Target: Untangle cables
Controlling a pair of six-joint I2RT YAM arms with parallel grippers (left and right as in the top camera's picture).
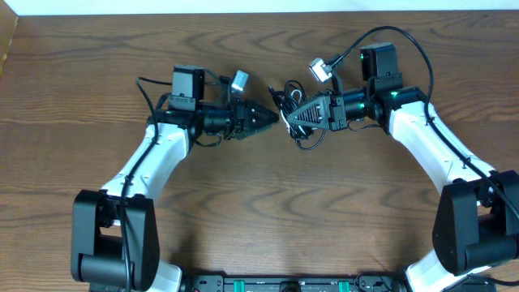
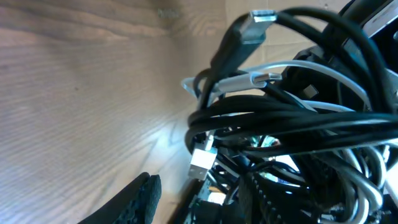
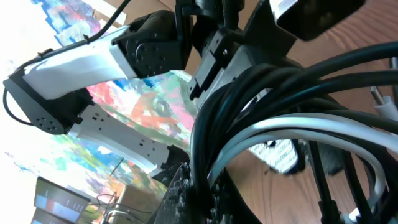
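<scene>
Cables [image 2: 286, 118] fill both wrist views: black cords knotted with one white cable [image 3: 298, 127]. I see the bundle between the arms, over the far half of the wooden table [image 1: 243, 211]. Right gripper [image 1: 290, 118] is clamped on it. Left gripper [image 1: 270, 122] points at it from just beside; its jaws are part open.

No legible txt from my end in any of the 3 views. No brand, label or nos. I can make out on the cables [image 2: 292, 118], the arms [image 1: 162, 158] or the table [image 1: 268, 219]. Small screen [image 3: 59, 200] in the R wrist view is too blurry to read.
</scene>
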